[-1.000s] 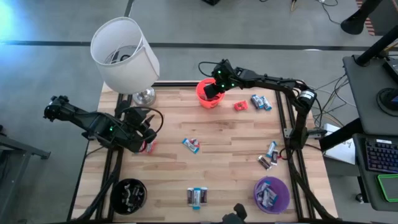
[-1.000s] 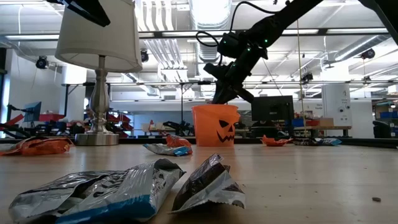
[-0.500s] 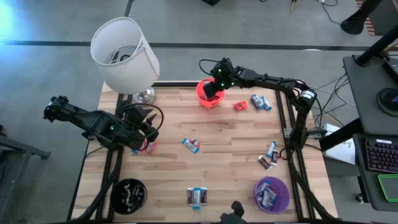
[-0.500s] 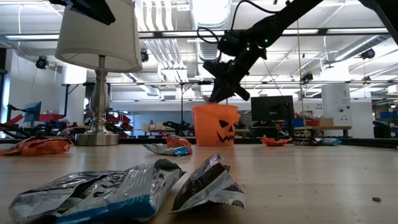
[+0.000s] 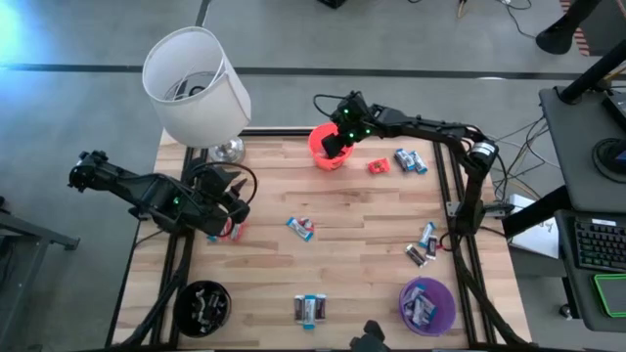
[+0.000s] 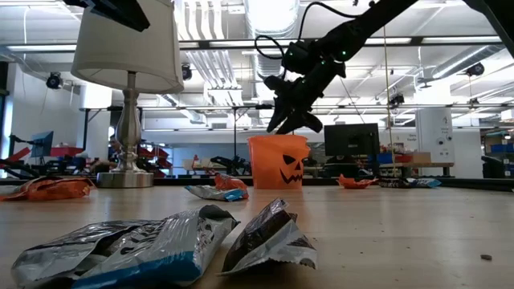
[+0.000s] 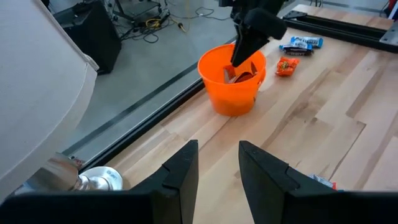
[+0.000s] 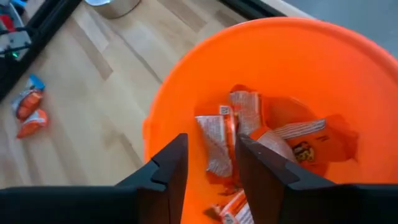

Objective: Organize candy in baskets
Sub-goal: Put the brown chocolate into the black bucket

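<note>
right gripper (image 8: 208, 165) fingers parted, pointing down; left gripper (image 7: 217, 168) fingers apart

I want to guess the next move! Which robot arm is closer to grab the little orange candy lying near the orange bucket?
Probably the right. The right gripper hangs open over the orange bucket, close beside that orange candy. The left gripper sits far across the table, by a red candy.

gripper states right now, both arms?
Left gripper: open, empty, by the lamp.
Right gripper: open, empty, over the orange bucket.
</note>
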You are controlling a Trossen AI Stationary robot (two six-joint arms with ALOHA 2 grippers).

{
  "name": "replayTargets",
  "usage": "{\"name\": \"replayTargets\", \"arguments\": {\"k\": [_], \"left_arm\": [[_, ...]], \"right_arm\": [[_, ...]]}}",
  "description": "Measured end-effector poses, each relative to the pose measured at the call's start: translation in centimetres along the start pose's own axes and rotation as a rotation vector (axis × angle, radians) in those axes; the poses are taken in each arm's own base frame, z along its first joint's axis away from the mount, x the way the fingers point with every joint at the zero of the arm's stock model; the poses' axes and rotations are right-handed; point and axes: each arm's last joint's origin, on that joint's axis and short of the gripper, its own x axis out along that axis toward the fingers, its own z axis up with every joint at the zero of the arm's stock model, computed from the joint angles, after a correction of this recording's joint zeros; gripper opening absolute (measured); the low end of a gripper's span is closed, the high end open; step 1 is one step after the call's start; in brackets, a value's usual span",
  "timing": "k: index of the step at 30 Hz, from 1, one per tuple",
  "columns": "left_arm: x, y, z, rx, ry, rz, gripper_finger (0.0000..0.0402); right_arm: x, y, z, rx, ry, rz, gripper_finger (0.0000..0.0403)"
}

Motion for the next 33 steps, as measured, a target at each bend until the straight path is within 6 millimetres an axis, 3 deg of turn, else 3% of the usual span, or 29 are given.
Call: {"name": "replayTargets", "arguments": {"k": [3, 10, 14, 20, 25, 33], "left_arm": [[0.0, 0.0, 0.0, -0.001, -0.001, -0.001, 0.0098], [0.0, 0.0, 0.0, -0.004, -0.002, -0.002, 0.0098], [0.0, 0.0, 0.0, -0.004, -0.002, -0.002, 0.0098], [0.0, 0.0, 0.0, -0.004, -0.002, -0.002, 0.0098], [0.0, 0.0, 0.0, 0.003, -0.002, 0.000, 0.0098], [0.1, 0.0, 0.0, 0.003, -0.001, 0.002, 0.0098]], "right_arm": [[-1.0, 0.4, 0.2, 0.001, -0.012, 0.006, 0.0133], [-6.0, 1.5, 0.4, -0.013, -0.049, -0.033, 0.0134], [-9.1, 1.5, -0.3, -0.044, -0.048, -0.207, 0.0135], [-12.0, -0.6, -1.9, 0.018, 0.089, -0.434, 0.0135], [-12.5, -2.9, -2.9, 0.077, 0.243, -0.507, 0.0135], [-11.5, -5.9, -3.3, 0.147, 0.379, -0.559, 0.0135]]}}
